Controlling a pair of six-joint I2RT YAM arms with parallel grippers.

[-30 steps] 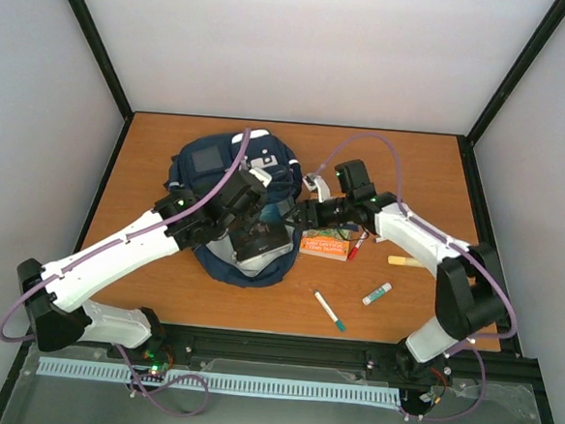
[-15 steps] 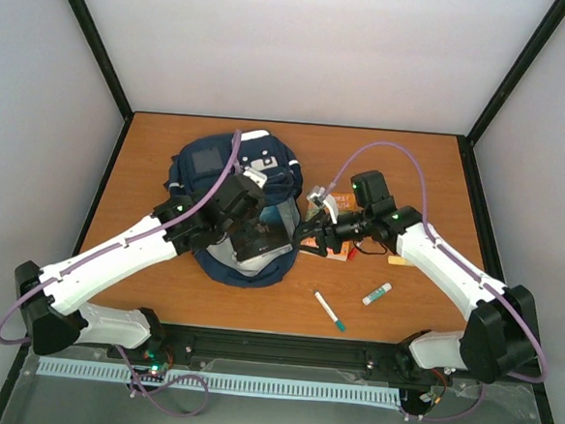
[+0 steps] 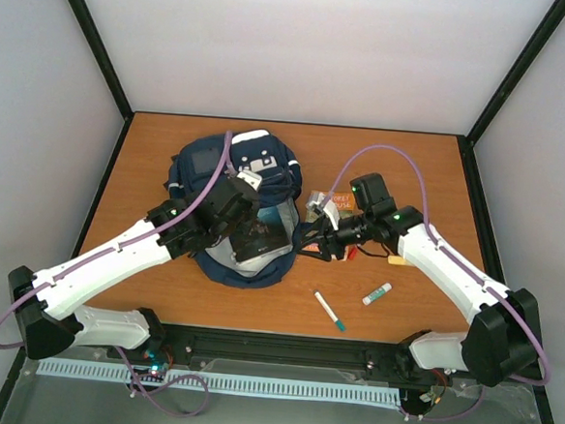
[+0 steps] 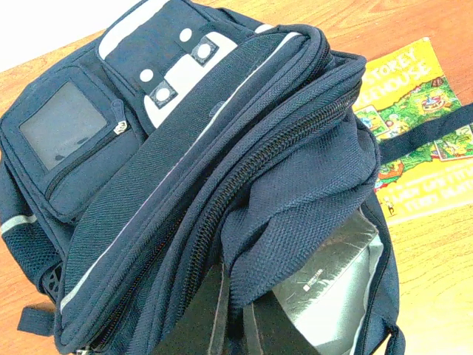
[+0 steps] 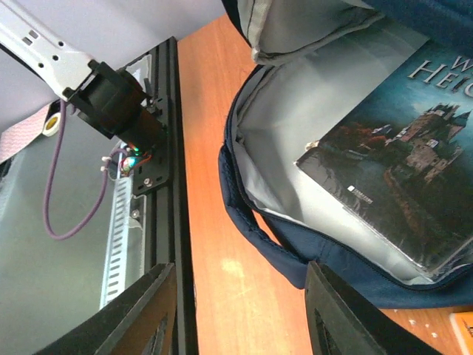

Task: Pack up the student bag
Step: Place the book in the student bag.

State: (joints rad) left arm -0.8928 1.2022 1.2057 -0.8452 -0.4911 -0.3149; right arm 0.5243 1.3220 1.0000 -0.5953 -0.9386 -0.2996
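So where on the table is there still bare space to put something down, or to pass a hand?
Bare wood lies at the far right of the table, between the back wall and the right arm, and in the strip left of the student bag. Crowded: right of the bag, where the picture book, white pen and white tube lie.

Student bag point(image 4: 185, 185) is navy with white stripes, grey lining

Bright, even light from above; soft, faint shadows on the table point(image 3: 412, 163). Right wrist view: the right gripper point(image 5: 240, 274) looms dark, slightly blurred.
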